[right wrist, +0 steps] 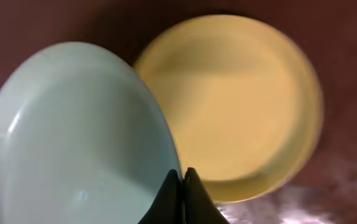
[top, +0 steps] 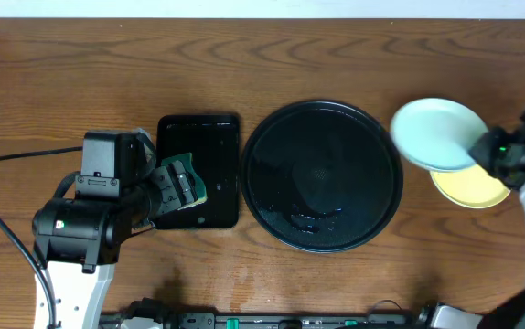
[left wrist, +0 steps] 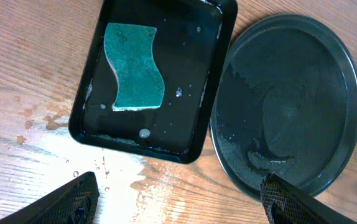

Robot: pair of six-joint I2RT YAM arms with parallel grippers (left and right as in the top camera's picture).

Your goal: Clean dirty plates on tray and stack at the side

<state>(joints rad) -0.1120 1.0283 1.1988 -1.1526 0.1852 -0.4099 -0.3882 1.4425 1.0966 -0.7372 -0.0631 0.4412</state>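
The round black tray sits mid-table, wet and holding no plates; it also shows in the left wrist view. My right gripper is shut on the rim of a mint-blue plate, holding it above the pale yellow plate on the wood to the tray's right. In the right wrist view the fingers pinch the mint-blue plate over the yellow plate. My left gripper is open and empty above the small rectangular black tray. A second mint-blue plate is not in view.
A small rectangular black tray left of the round tray holds water and a green sponge. Water is splashed on the wood near it. Cables run along the table's left and front edge.
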